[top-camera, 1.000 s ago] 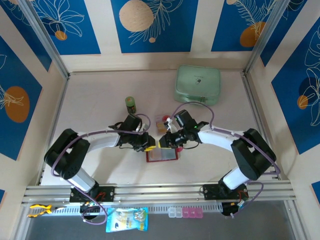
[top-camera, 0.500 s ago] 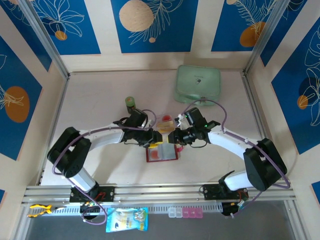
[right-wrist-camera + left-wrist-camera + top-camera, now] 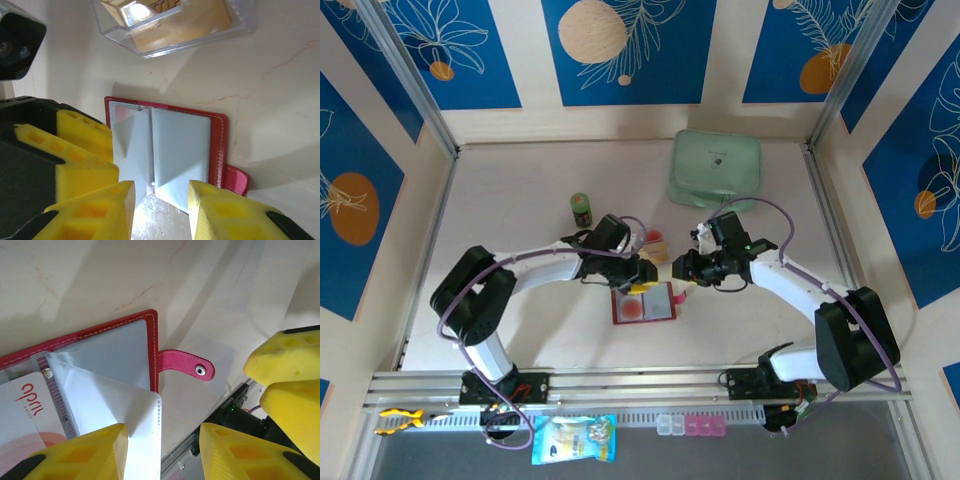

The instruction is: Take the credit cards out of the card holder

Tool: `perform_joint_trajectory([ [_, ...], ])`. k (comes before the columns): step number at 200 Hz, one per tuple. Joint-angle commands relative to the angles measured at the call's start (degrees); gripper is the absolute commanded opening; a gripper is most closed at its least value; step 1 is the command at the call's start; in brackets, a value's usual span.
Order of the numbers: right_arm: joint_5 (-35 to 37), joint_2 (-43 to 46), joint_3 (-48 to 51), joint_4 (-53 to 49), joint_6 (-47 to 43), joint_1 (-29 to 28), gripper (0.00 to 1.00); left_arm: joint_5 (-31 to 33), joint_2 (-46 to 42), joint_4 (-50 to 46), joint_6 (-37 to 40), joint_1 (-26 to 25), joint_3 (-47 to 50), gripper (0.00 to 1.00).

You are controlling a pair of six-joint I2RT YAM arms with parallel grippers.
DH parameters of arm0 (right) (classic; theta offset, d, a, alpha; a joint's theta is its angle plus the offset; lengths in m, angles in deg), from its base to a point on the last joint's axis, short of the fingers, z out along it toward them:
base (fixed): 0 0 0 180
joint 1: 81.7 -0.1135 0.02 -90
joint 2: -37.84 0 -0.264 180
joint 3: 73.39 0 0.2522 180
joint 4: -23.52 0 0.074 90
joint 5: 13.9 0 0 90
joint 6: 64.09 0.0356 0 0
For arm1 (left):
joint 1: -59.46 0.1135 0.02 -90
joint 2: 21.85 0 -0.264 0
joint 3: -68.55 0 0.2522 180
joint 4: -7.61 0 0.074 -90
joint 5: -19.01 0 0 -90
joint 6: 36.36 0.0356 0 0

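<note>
The red card holder (image 3: 660, 315) lies open on the table, its snap tab (image 3: 187, 365) pointing right. Grey-clear sleeves (image 3: 181, 142) fan up from its spine. A pale pink-white card with red marks (image 3: 24, 401) sits in a sleeve on the left page. The tan-orange card is hidden. My left gripper (image 3: 161, 452) hovers open over the holder's top edge, and a sleeve leaf (image 3: 137, 412) rests against its left finger. My right gripper (image 3: 161, 212) stands open well above the table, just off the holder's back right corner, with a glossy clear leaf (image 3: 160, 222) below the gap.
A clear plastic box with tan contents (image 3: 170, 20) stands just behind the holder, between the two grippers (image 3: 653, 243). A small green bottle (image 3: 581, 209) is to the back left. The mint-green zip case (image 3: 715, 168) is at the back right.
Both grippers have shifted right and slightly back. The right one has drawn off the holder's middle, and more of the open pages now shows. The holder has stayed put.
</note>
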Motion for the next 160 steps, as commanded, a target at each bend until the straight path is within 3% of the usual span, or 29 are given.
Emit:
perform_joint_trajectory([
  [1,-0.34,1.59,1.42,-1.67,-1.12,0.99,0.35,0.98,1.57,-2.41,0.14,-0.96,-2.61,0.42],
  [97,-1.93,2.10,1.00,-2.04,-1.51,1.23,0.36,1.35,3.13,-3.73,1.79,-1.02,-4.23,0.43],
  [160,-2.94,-1.24,-1.14,-0.13,0.51,-2.34,0.32,1.93,-0.07,-3.93,3.81,0.86,-0.93,0.39],
])
